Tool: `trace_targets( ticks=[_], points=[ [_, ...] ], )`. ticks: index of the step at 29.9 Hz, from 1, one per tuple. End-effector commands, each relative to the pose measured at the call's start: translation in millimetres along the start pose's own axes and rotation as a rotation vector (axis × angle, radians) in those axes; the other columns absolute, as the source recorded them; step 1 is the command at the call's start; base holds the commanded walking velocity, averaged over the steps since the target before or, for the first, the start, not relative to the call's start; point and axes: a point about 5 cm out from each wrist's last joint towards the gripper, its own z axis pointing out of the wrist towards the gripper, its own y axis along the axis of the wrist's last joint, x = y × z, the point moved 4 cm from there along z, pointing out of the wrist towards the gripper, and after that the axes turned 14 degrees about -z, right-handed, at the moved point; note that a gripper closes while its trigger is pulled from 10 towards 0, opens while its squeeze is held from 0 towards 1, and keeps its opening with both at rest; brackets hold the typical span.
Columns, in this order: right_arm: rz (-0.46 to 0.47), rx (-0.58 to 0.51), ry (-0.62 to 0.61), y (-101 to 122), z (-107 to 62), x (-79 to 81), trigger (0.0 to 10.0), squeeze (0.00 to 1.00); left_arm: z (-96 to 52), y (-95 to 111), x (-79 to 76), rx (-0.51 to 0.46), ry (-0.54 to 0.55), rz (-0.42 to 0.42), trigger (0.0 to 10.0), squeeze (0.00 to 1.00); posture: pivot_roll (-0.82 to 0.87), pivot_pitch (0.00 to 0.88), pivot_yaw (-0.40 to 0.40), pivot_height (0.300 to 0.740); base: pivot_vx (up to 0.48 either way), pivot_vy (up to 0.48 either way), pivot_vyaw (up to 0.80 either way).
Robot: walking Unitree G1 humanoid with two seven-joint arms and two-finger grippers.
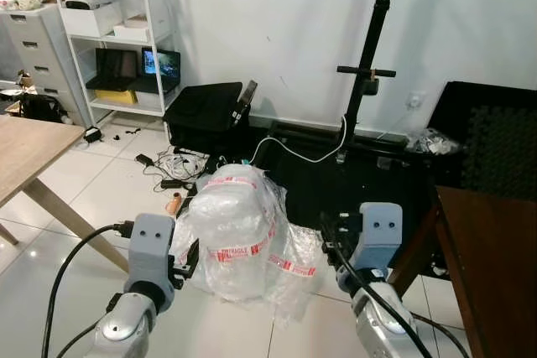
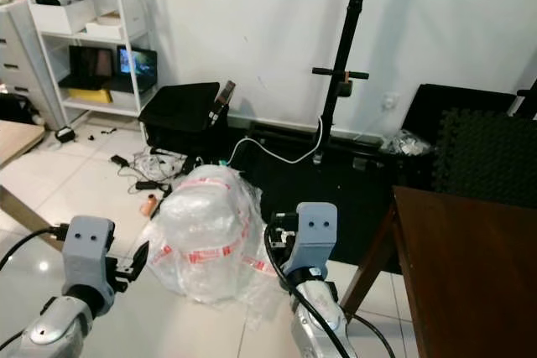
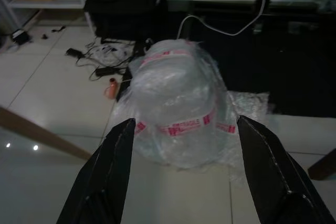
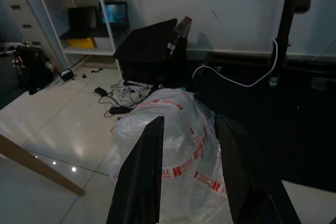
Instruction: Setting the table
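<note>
I have the left gripper (image 3: pixel 181 174) raised near me with fingers spread wide, the right gripper (image 4: pixel 189 171) likewise parted, narrower. Just beyond both sits a bubble-wrapped bundle (image 1: pixel 235 228) banded with red fragile tape on the tiled floor (image 1: pixel 109 182). A dark wooden table (image 1: pixel 495 266) stands right, a light table (image 1: pixel 25 148) left. Farther off: a black case (image 1: pixel 205 111) and white shelving (image 1: pixel 117 31).

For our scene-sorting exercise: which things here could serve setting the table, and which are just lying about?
Job:
light wooden table
dark wooden table
left end effector, open
right end effector, open
bubble-wrapped bundle

Lying about:
black case
cables
shelf unit
</note>
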Motion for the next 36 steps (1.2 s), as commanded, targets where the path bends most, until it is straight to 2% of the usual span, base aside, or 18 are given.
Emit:
trace_targets(
  ticks=[1, 4, 10, 30, 36],
  points=[
    [0.002, 0.015, 0.003, -4.2, -2.0, 1.4, 10.0, 0.0, -0.9, -6.2, 8.8, 0.019, 0.035, 0.012, 10.0, 0.0, 0.04, 0.13, 0.067, 0.74, 0.48, 0.0, 0.0],
    [-0.005, 0.012, 0.007, -3.9, -2.3, 1.9, 10.0, 0.0, -1.0, -5.7, 8.7, 0.017, 0.034, 0.013, 10.0, 0.0, 0.04, 0.132, 0.067, 0.74, 0.48, 0.0, 0.0],
    [-0.038, 0.006, 0.027, -3.0, -2.4, 3.7, 10.0, 0.0, -1.7, -5.7, 7.9, 0.015, 0.034, 0.013, 10.0, 0.0, 0.04, 0.133, 0.066, 0.74, 0.48, 0.0, 0.8],
    [-0.023, 0.001, 0.027, -2.6, -2.0, 4.8, 10.0, 0.0, -0.8, -5.0, 8.3, 0.009, 0.033, 0.026, 10.0, 0.0, 0.04, 0.13, 0.07, 0.74, 0.48, 0.0, 0.8],
    [0.014, -0.007, 0.04, -1.9, -2.2, 7.2, 10.0, 0.0, -0.8, -4.4, 8.0, 0.004, 0.032, 0.038, 10.0, 0.0, 0.04, 0.128, 0.072, 0.74, 0.48, 0.0, 0.8]
  ],
)
